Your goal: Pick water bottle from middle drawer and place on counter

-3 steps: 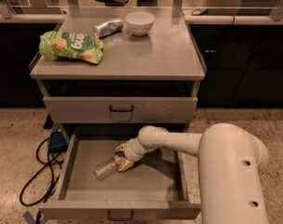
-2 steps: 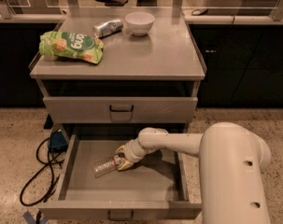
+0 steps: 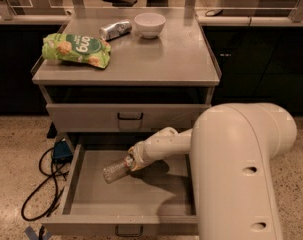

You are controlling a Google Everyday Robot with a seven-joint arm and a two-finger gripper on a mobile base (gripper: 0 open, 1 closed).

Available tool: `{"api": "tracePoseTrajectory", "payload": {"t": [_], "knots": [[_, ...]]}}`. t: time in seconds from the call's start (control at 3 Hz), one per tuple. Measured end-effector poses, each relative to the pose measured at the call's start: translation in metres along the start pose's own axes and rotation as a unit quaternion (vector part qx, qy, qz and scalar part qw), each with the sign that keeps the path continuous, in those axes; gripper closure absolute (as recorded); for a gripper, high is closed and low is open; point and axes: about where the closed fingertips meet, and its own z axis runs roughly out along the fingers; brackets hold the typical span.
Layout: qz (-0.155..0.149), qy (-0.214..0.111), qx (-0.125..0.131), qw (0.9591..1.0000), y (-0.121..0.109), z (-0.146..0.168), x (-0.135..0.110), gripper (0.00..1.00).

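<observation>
- Camera view: the drawer [image 3: 141, 199] is seen pulled far out at the foot of the cabinet, with its small black handle on the narrow front panel.
- One thing is contained within the drawer's walls: the bottle [image 3: 114, 170], over the left-centre part of the grey floor.
- The bottle is tilted, with one end pointed down and to the left and the other end taken up by the gripper [image 3: 131, 163].
- The gripper is placed inside the drawer's outline and is closed on the bottle's upper-right end. Whether the bottle touches the drawer floor cannot be told.
- The arm [image 3: 166, 143] is reached in from the right, and a shadow is cast on the drawer floor below it.
- The upper drawer [image 3: 91, 118] is shut, so its contents are hidden.
- On the counter [image 3: 166, 59], a green bag [image 3: 77, 50] is laid at the left.
- A can [image 3: 115, 30] is laid on its side at the back, and a white bowl [image 3: 149, 24] is set just beside it on the right.
- A dark cable [image 3: 43, 184] is trailed over the speckled floor, left of the drawer.
</observation>
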Motion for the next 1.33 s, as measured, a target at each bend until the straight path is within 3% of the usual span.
{"api": "tracePoseTrajectory", "payload": {"t": [0.33, 1.0, 1.33], "knots": [[0.009, 0.014, 0.024, 0.9996, -0.013, -0.023, 0.000, 1.00], [0.005, 0.007, 0.011, 0.9999, -0.011, -0.018, -0.003, 1.00], [0.029, 0.019, 0.019, 0.9992, -0.005, -0.054, 0.024, 1.00]]}}
